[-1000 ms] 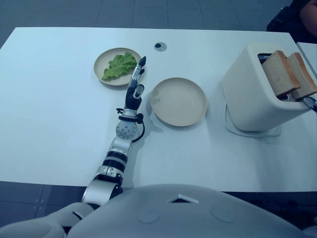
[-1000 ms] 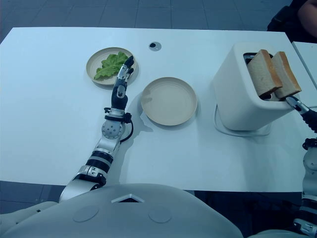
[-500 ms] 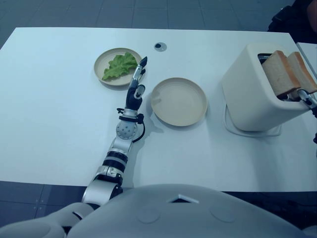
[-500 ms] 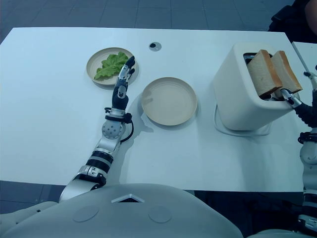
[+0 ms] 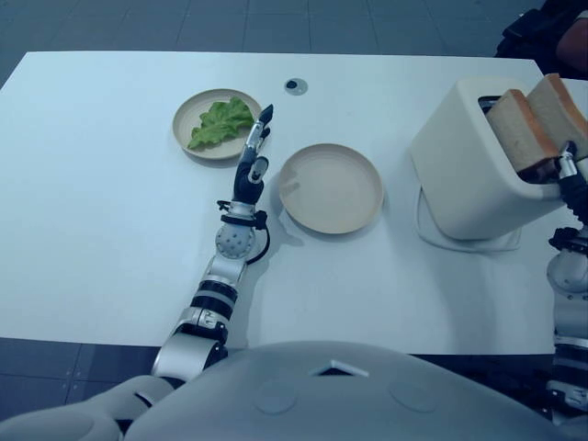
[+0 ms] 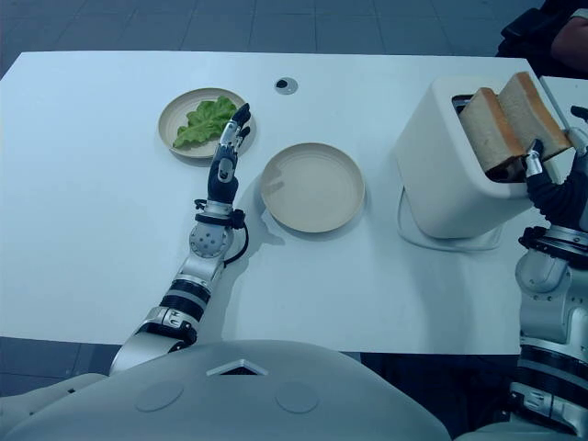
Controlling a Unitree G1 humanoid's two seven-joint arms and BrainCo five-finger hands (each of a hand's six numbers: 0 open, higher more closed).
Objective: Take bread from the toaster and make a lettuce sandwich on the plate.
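Right hand [image 6: 549, 191] pinches the outer bread slice [image 6: 524, 106], tilted at the toaster [image 6: 441, 175] just above its wrist; next, likely a clean lift toward the empty plate [image 6: 312, 188] well to its left.

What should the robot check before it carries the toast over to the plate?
1. The right hand grips the outer bread slice: ok, fingers on both faces.
2. That slice is clear of the toaster: cannot tell, the hand hides its bottom.
3. The second slice stands in the toaster: ok.
4. The empty plate has room for bread: ok.
5. The lettuce waits on the small plate: ok.
6. The left hand is off the empty plate: ok, open beside the lettuce.
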